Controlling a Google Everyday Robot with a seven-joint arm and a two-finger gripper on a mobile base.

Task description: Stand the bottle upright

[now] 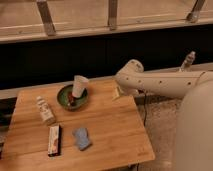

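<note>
Hand (118, 93), grip untellable, hung right of centre; it likely needed to cross left and grasp the bottle (45, 110) near its top end.

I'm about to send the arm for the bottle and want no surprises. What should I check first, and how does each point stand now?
1. Bottle in plain view on the table: ok.
2. Bottle upright: not ok, it lies on its side.
3. Gripper at the bottle: not ok, it hangs at the table's far right edge, beyond the green bowl.
4. Space around the bottle: ok, the bowl, dark packet and blue sponge lie apart from it.
5. White cup clears the arm's path: cannot tell.
</note>
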